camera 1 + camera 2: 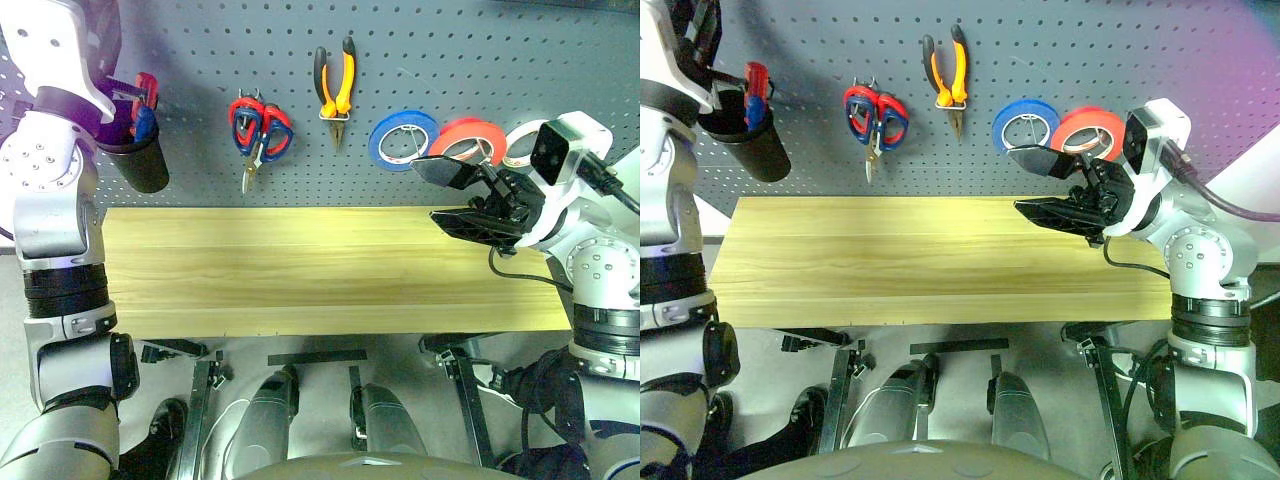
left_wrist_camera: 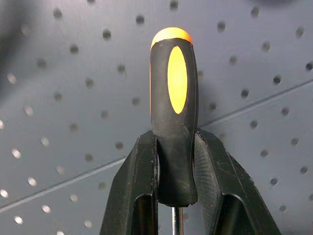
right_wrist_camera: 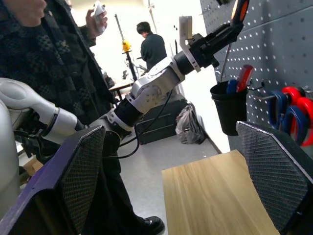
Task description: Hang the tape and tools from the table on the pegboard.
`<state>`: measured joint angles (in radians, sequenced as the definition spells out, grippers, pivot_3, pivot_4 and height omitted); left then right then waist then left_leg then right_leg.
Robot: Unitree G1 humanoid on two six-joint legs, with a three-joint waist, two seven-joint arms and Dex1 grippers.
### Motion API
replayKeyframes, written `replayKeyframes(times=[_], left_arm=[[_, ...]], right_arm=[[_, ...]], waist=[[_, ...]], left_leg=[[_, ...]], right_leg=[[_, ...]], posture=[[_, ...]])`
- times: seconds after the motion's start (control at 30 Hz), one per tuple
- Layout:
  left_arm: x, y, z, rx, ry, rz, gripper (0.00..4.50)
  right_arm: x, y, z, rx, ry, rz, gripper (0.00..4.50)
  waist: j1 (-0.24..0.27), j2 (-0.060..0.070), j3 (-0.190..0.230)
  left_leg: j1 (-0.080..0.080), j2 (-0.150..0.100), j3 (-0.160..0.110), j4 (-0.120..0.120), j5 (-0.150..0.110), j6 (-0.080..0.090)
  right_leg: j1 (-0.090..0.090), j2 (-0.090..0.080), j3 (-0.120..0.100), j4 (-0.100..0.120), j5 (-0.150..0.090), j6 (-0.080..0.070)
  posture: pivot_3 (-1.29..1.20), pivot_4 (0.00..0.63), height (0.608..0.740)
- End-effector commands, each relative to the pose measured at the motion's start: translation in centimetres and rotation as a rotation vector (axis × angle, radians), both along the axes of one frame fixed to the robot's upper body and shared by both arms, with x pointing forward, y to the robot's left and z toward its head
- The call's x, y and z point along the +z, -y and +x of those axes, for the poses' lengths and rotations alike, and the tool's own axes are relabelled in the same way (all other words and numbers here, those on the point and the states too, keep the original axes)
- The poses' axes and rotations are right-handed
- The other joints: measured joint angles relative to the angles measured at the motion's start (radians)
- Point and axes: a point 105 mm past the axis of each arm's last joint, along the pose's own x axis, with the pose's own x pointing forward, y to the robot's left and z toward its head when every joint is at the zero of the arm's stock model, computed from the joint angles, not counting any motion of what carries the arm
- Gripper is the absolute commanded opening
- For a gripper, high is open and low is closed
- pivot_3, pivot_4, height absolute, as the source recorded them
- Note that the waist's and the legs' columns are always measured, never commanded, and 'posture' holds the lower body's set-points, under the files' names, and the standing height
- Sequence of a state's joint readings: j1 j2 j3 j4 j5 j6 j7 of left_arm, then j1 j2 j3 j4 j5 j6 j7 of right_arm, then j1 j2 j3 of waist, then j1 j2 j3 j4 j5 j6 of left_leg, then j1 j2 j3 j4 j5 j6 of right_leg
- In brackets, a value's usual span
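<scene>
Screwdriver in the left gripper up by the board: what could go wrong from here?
The left gripper pinches only the base of the screwdriver handle, so it may tip or slip out. The black cup already holds tools, which could block it. The open right gripper hangs close to the tape.

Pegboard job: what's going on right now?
The left tool is shut on the screwdriver, holding it up in front of the pegboard, above the black cup. The right tool hangs open over the table's right end, holding nothing. Pliers, scissors and the red tape already hang on the board. Nothing lies on the table. A person stands beside it.
</scene>
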<state>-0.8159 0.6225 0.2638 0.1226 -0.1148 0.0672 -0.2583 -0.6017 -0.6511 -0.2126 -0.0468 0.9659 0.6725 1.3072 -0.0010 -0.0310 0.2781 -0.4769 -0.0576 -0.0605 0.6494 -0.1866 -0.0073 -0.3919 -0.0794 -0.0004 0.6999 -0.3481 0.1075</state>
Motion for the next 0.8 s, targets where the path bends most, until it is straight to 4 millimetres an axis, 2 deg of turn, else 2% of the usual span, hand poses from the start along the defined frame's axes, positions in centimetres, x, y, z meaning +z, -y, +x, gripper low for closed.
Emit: replayKeyframes(times=[0.03,0.43,0.8], left_arm=[[0.6,0.3,-0.5,-0.008,0.062,0.028,0.65],[-1.6,-1.8,-0.3,0.034,0.018,0.038,0.65],[-2.8,-3.4,-1.7,0.095,-0.003,0.045,0.65]], right_arm=[[1.1,0.5,-0.9,-0.012,0.058,-0.007,4.5],[1.0,0.7,-0.9,-0.017,0.04,-0.026,4.5],[0.5,0.7,-0.8,-0.015,0.024,-0.039,4.5]], waist=[[-0.003,0.0,0.0],[-0.02,0.0,0.0],[-0.016,0.0,0.0]], left_leg=[[0.0,0.0,0.0,0.0,0.0,0.0],[0.0,0.0,0.0,0.0,0.0,0.0],[0.0,0.0,0.0,0.0,0.0,0.001]], right_leg=[[0.0,0.0,0.0,0.0,0.0,0.0],[-0.001,0.0,0.0,0.002,0.0,0.0],[-0.001,-0.001,0.0,0.001,0.0,0.0]], posture=[[-0.06,0.203,0.74],[-0.05,0.22,0.74],[-0.03,0.224,0.74]])
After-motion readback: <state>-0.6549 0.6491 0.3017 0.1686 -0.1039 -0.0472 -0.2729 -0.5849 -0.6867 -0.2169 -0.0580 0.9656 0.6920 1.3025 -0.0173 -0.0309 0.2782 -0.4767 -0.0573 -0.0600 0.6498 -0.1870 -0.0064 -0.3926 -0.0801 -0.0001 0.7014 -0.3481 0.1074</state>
